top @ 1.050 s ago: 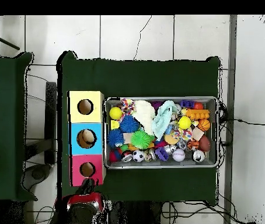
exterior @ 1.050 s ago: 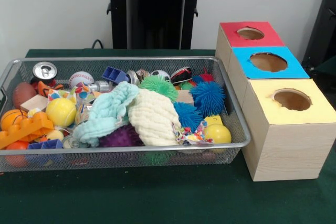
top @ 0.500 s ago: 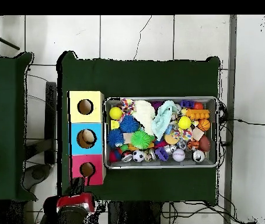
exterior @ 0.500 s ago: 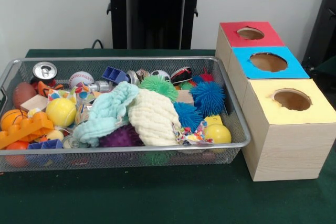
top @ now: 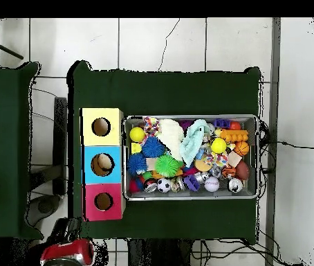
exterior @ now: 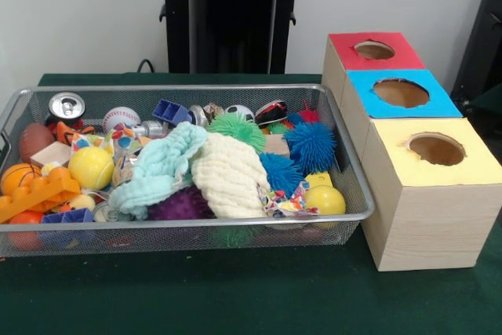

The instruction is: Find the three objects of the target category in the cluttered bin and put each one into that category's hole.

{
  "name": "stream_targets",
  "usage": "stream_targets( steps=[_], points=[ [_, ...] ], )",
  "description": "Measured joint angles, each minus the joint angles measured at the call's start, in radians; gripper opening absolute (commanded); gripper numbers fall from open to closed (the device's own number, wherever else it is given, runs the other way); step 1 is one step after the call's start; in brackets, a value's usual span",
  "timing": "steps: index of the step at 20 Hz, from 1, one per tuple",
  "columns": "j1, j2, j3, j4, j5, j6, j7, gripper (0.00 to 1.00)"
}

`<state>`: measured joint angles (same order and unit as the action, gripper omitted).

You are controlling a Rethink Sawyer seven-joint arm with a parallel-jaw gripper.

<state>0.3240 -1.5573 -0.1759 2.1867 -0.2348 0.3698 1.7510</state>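
Observation:
A wire mesh bin is heaped with toys. On top lie a teal cloth and a cream cloth. Around them are blue spiky balls, a green spiky ball and a purple one. Yellow balls, a baseball and a soccer ball also show. Beside the bin stand three boxes with holes: red, blue and yellow. My gripper hangs off the table past the red box, seen only in the overhead view.
A can, an orange brick, a basketball and a brown football fill the bin's left end. A second green table stands to the left in the overhead view. The red arm sits at the bottom edge.
In the overhead view the arm has swung left and back from the red box, off the table's edge. Nothing in the bin has moved.

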Motion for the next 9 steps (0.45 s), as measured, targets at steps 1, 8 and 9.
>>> stream_targets(
  steps=[1,8,9],
  points=[
    [0.004,-0.007,0.0,-0.008,0.0,0.018,0.0,0.0],
    [0.045,-0.081,0.001,-0.106,0.0,0.207,0.0,0.0],
    [0.046,-0.088,0.001,-0.116,0.001,0.222,0.0,0.0]
  ],
)
